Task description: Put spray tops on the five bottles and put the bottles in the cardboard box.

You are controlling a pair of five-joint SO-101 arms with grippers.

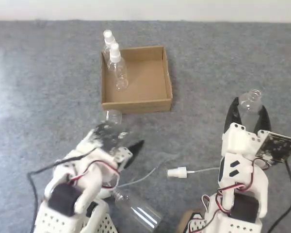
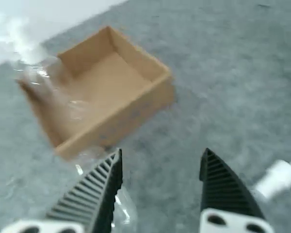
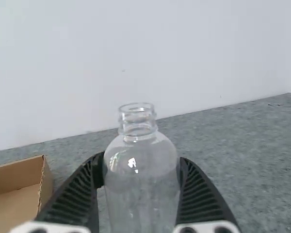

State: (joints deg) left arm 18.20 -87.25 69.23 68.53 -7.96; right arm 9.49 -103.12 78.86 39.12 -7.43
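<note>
The cardboard box [image 1: 157,99] [image 2: 136,104] lies open at the table's middle back. One clear bottle with a white spray top [image 1: 118,68] [image 2: 39,73] leans inside its left wall, and a second topped bottle [image 1: 107,40] stands just behind that corner. My right gripper [image 1: 249,107] [image 3: 141,162] is shut on an upright topless bottle [image 1: 253,97] [image 3: 138,170] to the right of the box. My left gripper [image 1: 123,141] [image 2: 162,154] hangs open in front of the box, over another topless bottle [image 1: 114,116] [image 2: 117,209]. A loose spray top [image 1: 177,172] [image 2: 277,177] lies between the arms.
A further clear bottle [image 1: 138,211] lies on its side near the left arm's base. The grey carpeted table [image 1: 48,87] has free room to the left and right of the box. A white wall runs along the far edge.
</note>
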